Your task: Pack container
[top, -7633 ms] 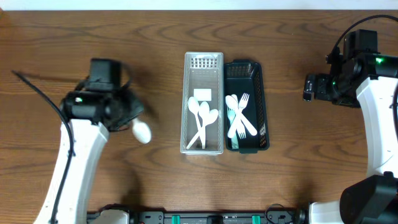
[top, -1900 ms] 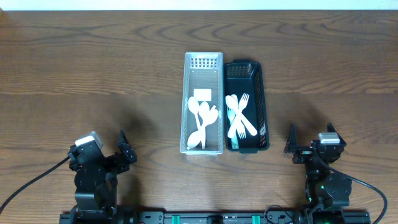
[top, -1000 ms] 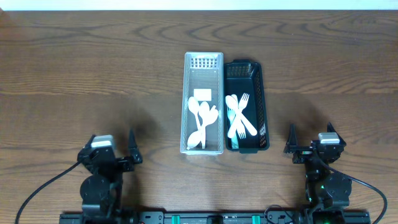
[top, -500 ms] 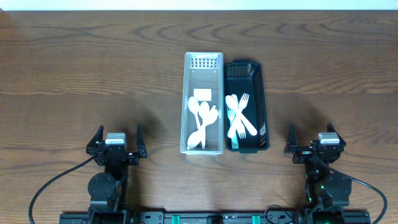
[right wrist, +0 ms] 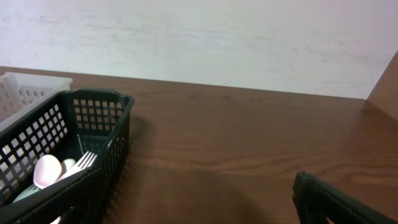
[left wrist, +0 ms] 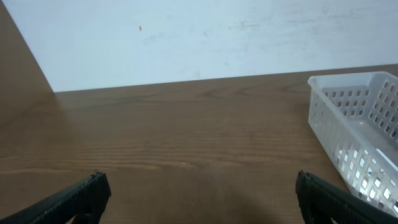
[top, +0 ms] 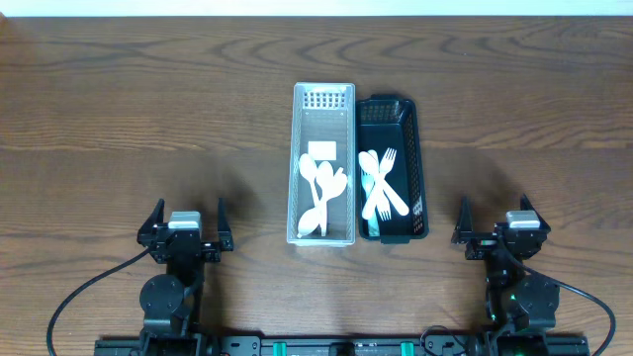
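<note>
Wooden table: white spoon basket beside black cutlery basket; left pincer, right pincer spread.

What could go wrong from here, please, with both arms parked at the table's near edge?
The white perforated plastic basket and the black perforated plastic basket stand side by side, so reaching into one might nudge the other. A white spoon lies among the white forks in the black one, possibly missorted.

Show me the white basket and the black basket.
white basket (top: 324,98): overhead view, on its perforated far end wall.
black basket (right wrist: 99,115): right wrist view, on its mesh far end wall.
</note>
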